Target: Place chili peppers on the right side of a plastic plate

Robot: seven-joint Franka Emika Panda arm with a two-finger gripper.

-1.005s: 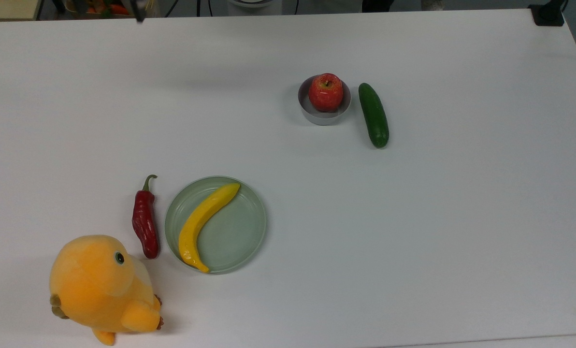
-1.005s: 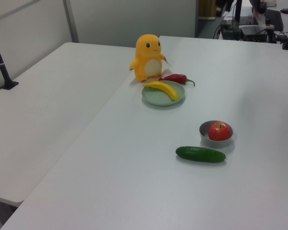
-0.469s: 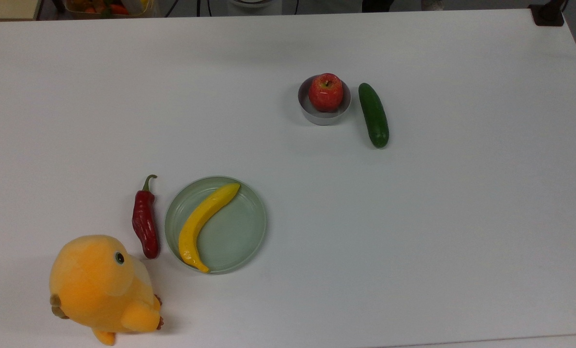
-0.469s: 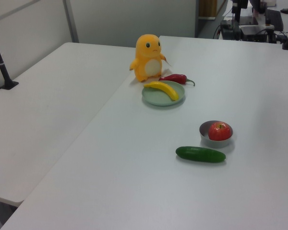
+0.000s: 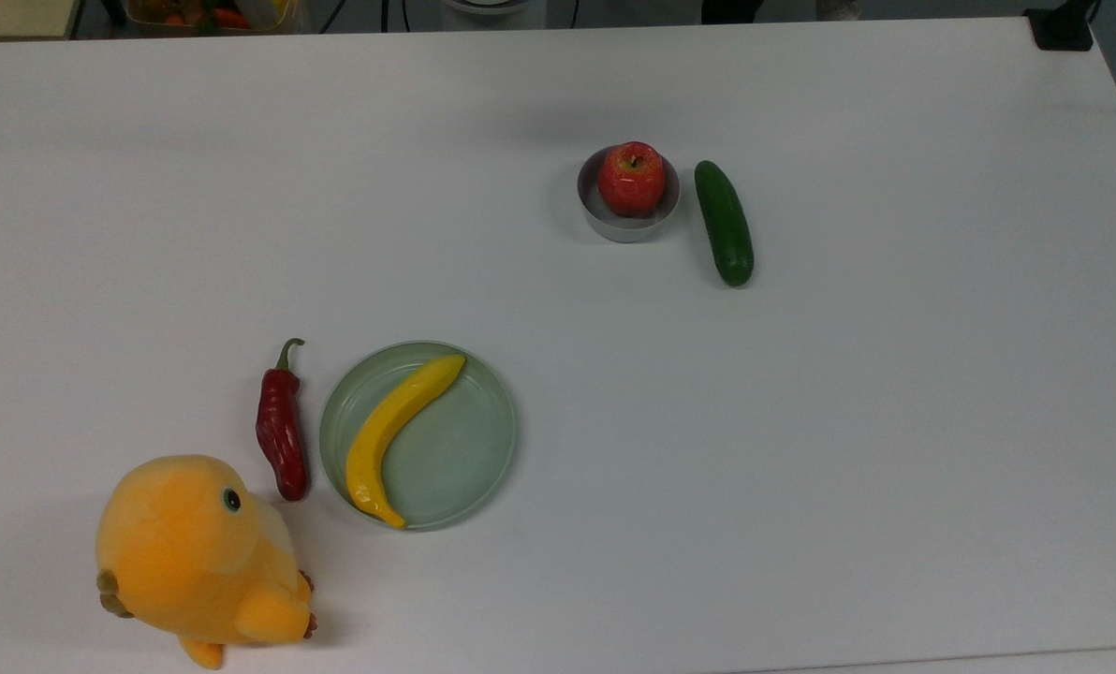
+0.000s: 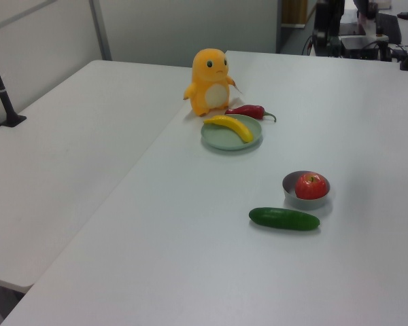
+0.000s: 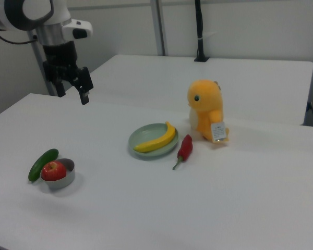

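Chili (image 5: 280,435) beside plate (image 5: 469,449): glossy, probably slippery; I'd grip mid-body. Gripper (image 7: 81,85) hangs empty, fingers fully spread.

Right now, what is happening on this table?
Nothing is being handled. The robot's tool hangs open in the air, far from the objects. The glossy dark-red chili pepper lies on the white table beside the pale green round plastic plate, which holds a yellow banana. The chili looks placed already.
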